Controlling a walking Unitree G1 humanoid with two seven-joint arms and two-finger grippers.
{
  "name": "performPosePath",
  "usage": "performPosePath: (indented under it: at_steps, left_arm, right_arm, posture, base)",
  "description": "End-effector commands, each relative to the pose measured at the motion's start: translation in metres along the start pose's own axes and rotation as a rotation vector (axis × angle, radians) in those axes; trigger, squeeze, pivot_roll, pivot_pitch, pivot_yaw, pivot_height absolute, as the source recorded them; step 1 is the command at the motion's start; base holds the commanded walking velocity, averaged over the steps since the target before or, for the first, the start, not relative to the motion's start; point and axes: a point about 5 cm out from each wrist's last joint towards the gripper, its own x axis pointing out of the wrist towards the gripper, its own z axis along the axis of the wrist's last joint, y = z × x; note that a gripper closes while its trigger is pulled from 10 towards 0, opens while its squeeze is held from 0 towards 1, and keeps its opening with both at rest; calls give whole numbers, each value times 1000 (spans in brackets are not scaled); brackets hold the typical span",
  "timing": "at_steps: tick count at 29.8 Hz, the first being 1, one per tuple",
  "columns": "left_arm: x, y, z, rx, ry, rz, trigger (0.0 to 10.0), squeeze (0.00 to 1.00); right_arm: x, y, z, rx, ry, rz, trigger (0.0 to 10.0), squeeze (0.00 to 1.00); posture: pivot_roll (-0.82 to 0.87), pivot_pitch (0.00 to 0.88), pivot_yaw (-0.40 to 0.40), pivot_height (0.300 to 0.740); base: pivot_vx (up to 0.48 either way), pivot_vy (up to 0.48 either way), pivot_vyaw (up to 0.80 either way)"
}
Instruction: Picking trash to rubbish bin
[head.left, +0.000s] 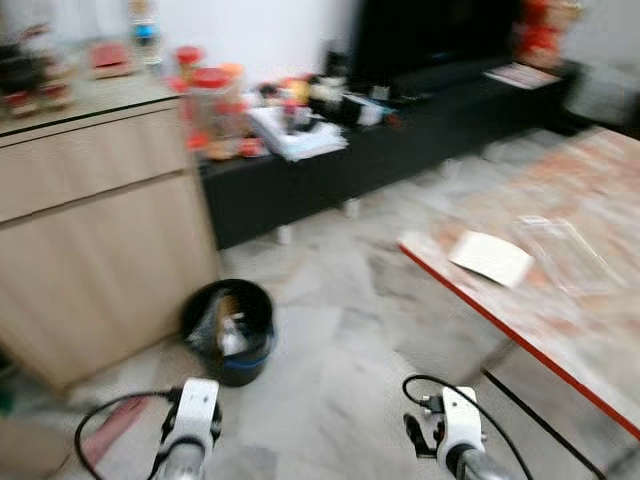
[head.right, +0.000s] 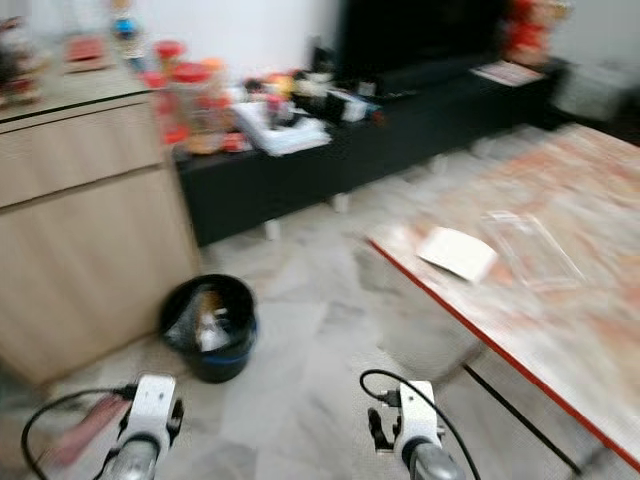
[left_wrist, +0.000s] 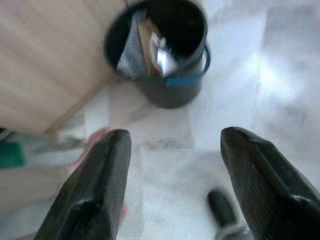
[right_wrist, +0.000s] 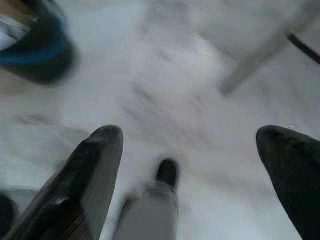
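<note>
Black rubbish bin (head.left: 232, 325) with a blue band, standing on the pale marble floor (head.left: 340, 380) just beside the light wooden cabinet (head.left: 95, 240), already lined with a bag and holding scraps of paper and wrapping. On the red-edged marble table (head.left: 560, 300) to the right, well apart from the bin: a white sheet of paper (head.left: 490, 257) near the corner and, just beside it, a clear plastic wrapper (head.left: 565, 250). Behind, a low black TV console (head.left: 400, 140) cluttered with red-lidded jars (head.left: 210, 105), papers and small items too blurred to name. Low in the foreground, both silver arms held over the floor. Left gripper (left_wrist: 172, 165) with fingers apart and empty, pointed at the bin. Right gripper (right_wrist: 190, 160) likewise spread wide and empty, above bare floor, with the bin at the edge of its wrist view. Whole scene softened by motion blur.
</note>
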Motion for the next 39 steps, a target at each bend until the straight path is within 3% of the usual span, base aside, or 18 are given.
performPosePath:
  at_steps: [1, 19, 28, 31, 39]
  left_arm:
    - [-7, 4, -19, 2, 79, 9, 10000, 0]
    - [-19, 7, -49, -32, 212, 16, 10000, 0]
    - [-20, 6, -51, -31, 222, 0, 10000, 0]
    - [-21, 6, -53, 29, 239, -10, 10000, 0]
    - [-22, 8, -55, 6, 256, -3, 10000, 0]
  right_arm:
    - [4, 5, 15, -9, -28, 7, 10000, 0]
    - [4, 7, 9, -20, 2, -3, 10000, 0]
    - [4, 9, 10, -26, 3, 0, 10000, 0]
    - [5, 11, 9, -22, 3, 3, 10000, 0]
    - [4, 11, 6, -20, 11, 0, 10000, 0]
  posture:
    - [25, 49, -23, 740]
    - [13, 8, -12, 740]
    - [8, 0, 3, 740]
    - [7, 0, 11, 740]
    - [6, 0, 14, 740]
  base:
    - [0, 0, -781]
    - [0, 0, -785]
    - [0, 0, -786]
    - [0, -320, -785]
    - [0, -120, -784]
